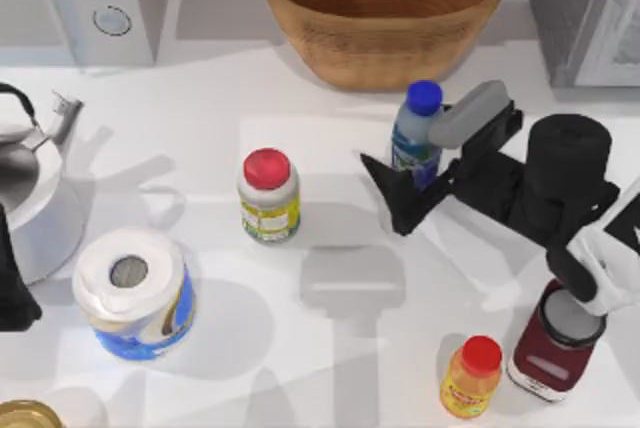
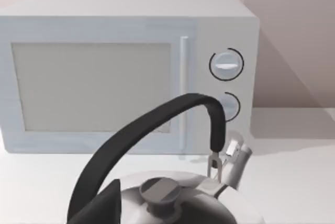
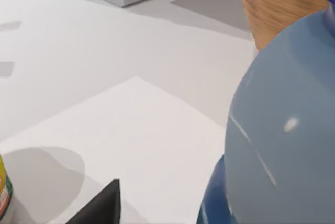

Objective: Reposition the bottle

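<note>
- The slim clear plastic bottle with a blue screw cap and blue-green label stands just in front of the woven wicker basket, toward that basket's right half, upright as far as the top view shows.
- The right gripper reaches in from the right of the basket, with one dark finger on the near side of the bottle and a pale finger on the far side, so the bottle sits between them. I cannot tell whether the fingers are pressing on the bottle or are just shy of it.
- In the right wrist view the bottle looms very close, the basket behind it.
- The step in hand looks like the grasp, before any lift.
- Next move, as I judge it: make sure of a firm hold on the body, then raise it straight so it clears the basket wall.
- The white jar with a red lid and yellow label stands well off to the basket's front left, the small orange bottle with a red cap farther forward.
- The left arm is parked far left of the basket, over the steel kettle.
</note>
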